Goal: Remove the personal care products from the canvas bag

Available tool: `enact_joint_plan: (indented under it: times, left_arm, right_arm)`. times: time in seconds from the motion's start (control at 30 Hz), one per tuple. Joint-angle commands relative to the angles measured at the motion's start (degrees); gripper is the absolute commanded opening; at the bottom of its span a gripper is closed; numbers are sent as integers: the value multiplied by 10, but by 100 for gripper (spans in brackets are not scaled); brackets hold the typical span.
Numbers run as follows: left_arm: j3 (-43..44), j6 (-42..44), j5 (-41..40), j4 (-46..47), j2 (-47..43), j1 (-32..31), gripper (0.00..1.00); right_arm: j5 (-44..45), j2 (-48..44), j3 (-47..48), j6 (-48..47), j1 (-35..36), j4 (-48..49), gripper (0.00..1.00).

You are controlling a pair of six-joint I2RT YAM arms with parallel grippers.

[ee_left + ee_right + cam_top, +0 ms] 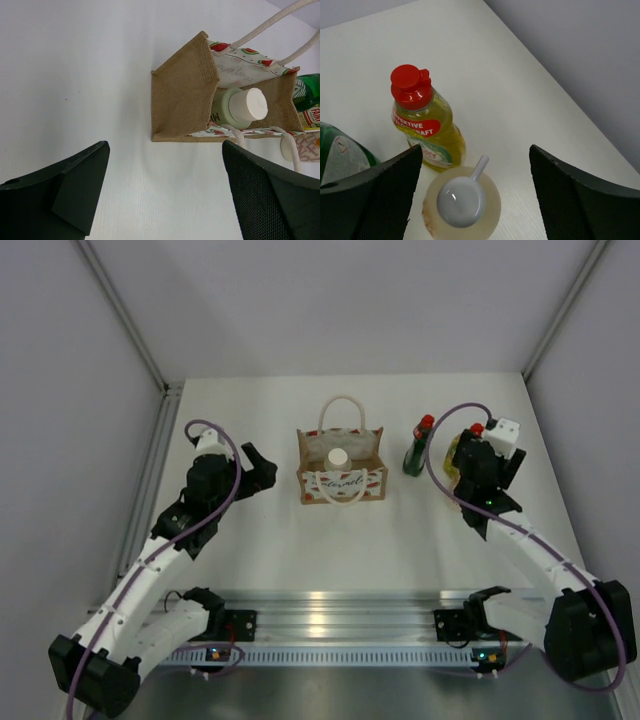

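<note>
While the right gripper is spread wide on either side of the cream bottle, neither finger looks pressed on it, so it's gripping nothing. The yellow bottle stands just behind it, with the green bottle beside, both on the table. The left gripper is wide open too, empty, near the bag. The pale bottle sits inside the bag.

We see the canvas bag open on the table, with a pale bottle capped in white inside it. Our left gripper hangs to the left of the bag, fingers spread wide and touching nothing.
</note>
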Motion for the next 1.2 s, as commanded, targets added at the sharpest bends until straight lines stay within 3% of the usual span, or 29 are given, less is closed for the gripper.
enact_joint_plan:
  times: [0.0,0.17,0.33,0.4,0.47,0.57,0.8,0.83,1.0,1.17]
  left_arm:
    - [9,3,13,30,7,-1,98]
    - [8,2,48,45,37,0,98]
    - [12,-1,60,47,61,-1,98]
    - [12,-3,60,47,63,0,98]
    - [13,-3,63,47,62,-1,98]
    - [13,-2,71,46,55,-1,98]
    - [10,9,95,25,8,0,98]
    - [15,13,94,14,4,-1,98]
    - [32,30,37,-63,-22,-1,98]
    - [23,25,6,-71,-26,-1,98]
  right_arm:
    - [-23,-36,45,33,-6,-16,87]
    - [-101,-108,75,34,0,-55,88]
    - [-334,-146,86,33,28,-30,88]
    - [-447,-125,98,25,49,-25,88]
    - [-493,-90,129,16,83,-43,87]
    - [-488,-47,167,-13,142,-78,88]
    - [-322,54,264,-68,239,-175,91]
    - [-319,63,270,-67,245,-177,99]
    - [-406,115,312,-61,252,-176,100]
    - [-405,218,412,-88,271,-280,99]
